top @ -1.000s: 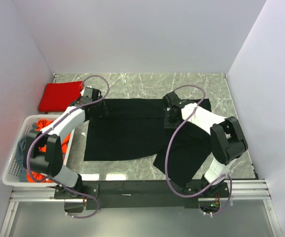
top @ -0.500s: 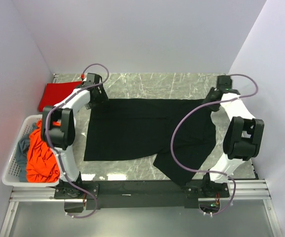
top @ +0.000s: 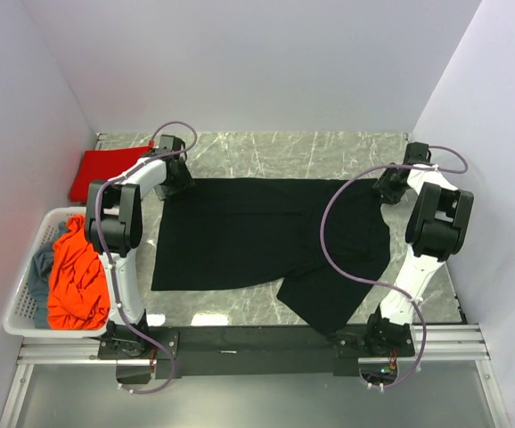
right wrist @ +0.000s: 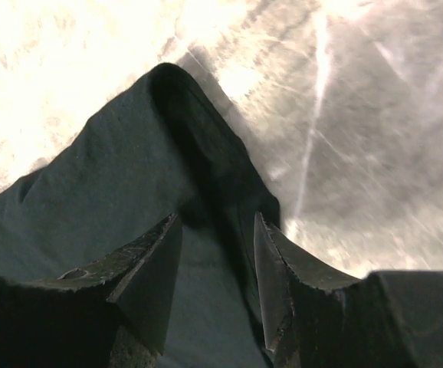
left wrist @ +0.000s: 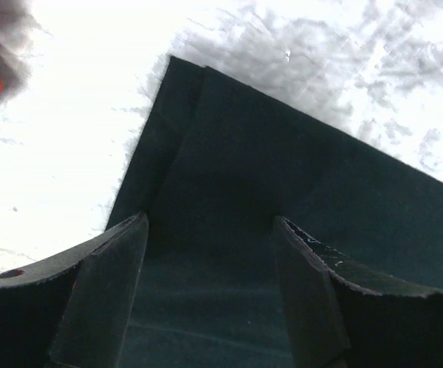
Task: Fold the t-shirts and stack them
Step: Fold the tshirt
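Hovering over the two far corners of the black t-shirt, spread flat on the marble table
Shows the left gripper with fingers wide apart above the shirt's far-left corner, and the right gripper with fingers parted either side of a raised ridge of cloth at the far-right corner, not closed on it. Places the red t-shirt flat near the left corner, the orange-red t-shirt and grey-blue t-shirt heaped in the white basket
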`<state>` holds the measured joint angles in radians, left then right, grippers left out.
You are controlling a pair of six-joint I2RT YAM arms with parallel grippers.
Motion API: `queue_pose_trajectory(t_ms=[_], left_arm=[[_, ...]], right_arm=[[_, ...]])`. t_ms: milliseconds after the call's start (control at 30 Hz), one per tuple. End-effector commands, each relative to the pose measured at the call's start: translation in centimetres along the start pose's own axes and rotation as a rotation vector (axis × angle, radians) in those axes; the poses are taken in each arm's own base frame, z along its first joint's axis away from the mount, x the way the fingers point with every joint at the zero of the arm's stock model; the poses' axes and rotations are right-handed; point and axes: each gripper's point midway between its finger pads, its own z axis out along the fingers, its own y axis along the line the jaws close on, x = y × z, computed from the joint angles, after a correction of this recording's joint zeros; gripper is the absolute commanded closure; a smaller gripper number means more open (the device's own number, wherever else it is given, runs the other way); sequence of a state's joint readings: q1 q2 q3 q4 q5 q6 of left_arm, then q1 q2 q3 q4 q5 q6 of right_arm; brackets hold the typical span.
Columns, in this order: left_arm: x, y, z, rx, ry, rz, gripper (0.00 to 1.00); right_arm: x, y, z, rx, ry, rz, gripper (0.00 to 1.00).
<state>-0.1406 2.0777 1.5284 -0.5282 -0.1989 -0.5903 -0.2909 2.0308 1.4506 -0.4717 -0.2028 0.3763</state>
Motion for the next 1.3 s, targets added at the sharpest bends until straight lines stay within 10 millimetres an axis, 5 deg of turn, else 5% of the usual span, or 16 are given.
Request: queue_pose_trajectory(t_ms=[0, 133, 400, 633, 1100, 1267], left_arm=[[-0.8, -0.1, 0.4, 0.013, 0.004, -0.029, 0.28], [-0.1, 0.4, 1.4, 0.003, 0.035, -0.045, 0.32], [0.7, 1.1, 3.4, -0.014, 0.11, -0.075, 0.4], [0.1, 0.3, 4.6, -0.008, 0.133, -0.09, 0.42], [-3.5, -2.2, 7.2, 0.097, 0.085, -0.159, 0.39], [-5.0, -3.6, 6.1, 0.164, 0.051, -0.152, 0.25]], right_arm=[[-2.3, 2.1, -0.3, -0.085, -0.04, -0.014, 0.5], [-1.9, 1.9, 0.8, -0.08, -0.003, 0.006, 0.54], [-2.9, -0.1, 1.6, -0.024, -0.023, 0.082, 1.0], [-5.2, -1.0, 1.9, 0.002, -0.073, 0.102, 1.0], [-12.2, 2.5, 3.0, -0.11, -0.18, 0.089, 1.0], [-13.9, 3.6, 2.2, -0.137, -0.199, 0.073, 0.81]])
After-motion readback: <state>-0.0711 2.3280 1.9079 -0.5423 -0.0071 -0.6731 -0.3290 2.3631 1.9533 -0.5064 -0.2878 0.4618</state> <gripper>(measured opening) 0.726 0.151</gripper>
